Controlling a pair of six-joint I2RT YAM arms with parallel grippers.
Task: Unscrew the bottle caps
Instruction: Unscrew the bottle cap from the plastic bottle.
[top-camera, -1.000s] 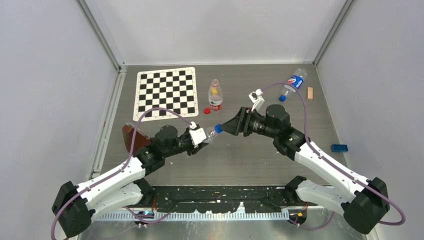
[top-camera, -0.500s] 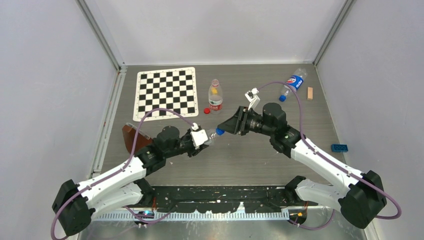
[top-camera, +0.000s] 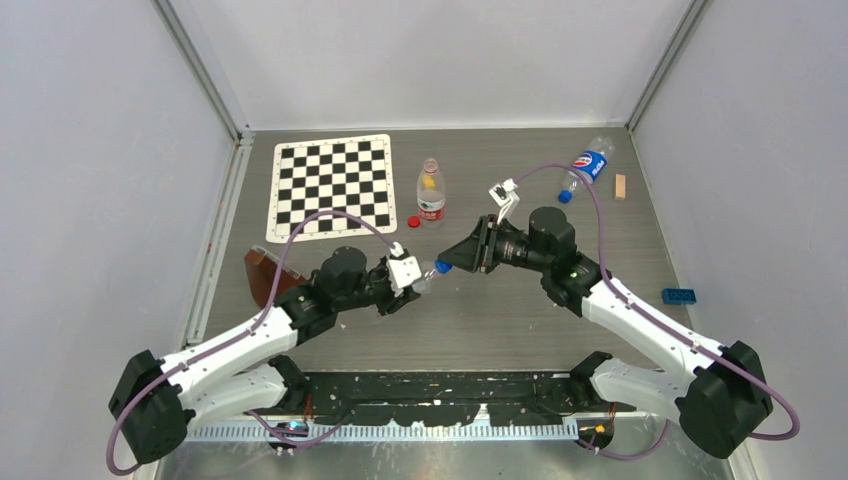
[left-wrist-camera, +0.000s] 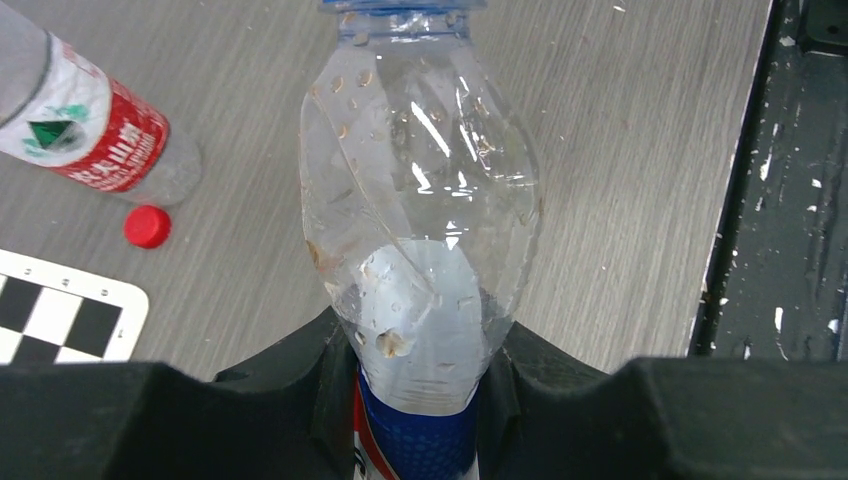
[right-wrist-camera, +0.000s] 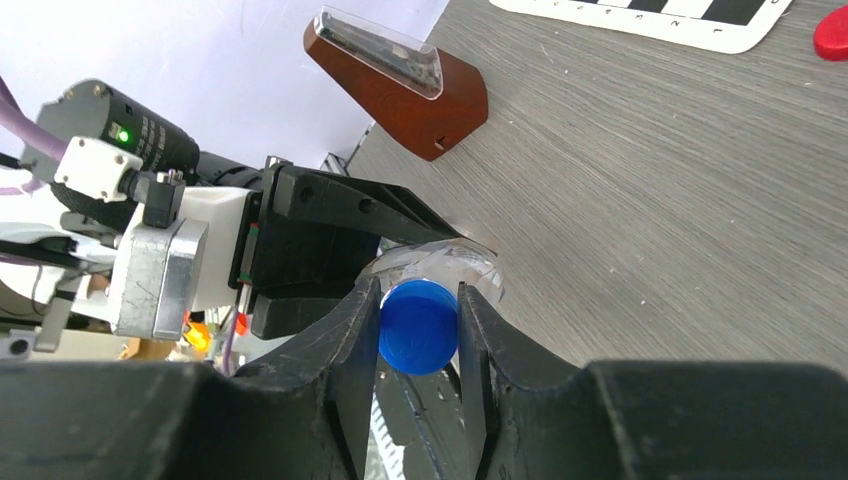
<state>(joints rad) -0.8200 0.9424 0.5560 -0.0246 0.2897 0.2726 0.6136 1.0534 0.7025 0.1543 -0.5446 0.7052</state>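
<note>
Blue cap (right-wrist-camera: 418, 325) sits pinched inside the right end effector (right-wrist-camera: 418, 332) — left end effector (left-wrist-camera: 415, 392) grips its bottle (left-wrist-camera: 420, 180).

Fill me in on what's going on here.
The left gripper holds a blue-label bottle off the table. The right gripper is shut on its blue cap, set to unscrew it. The red-label bottle stands behind them, with the red cap lying on the table beside it. A third bottle lies at the far right, capped.
</note>
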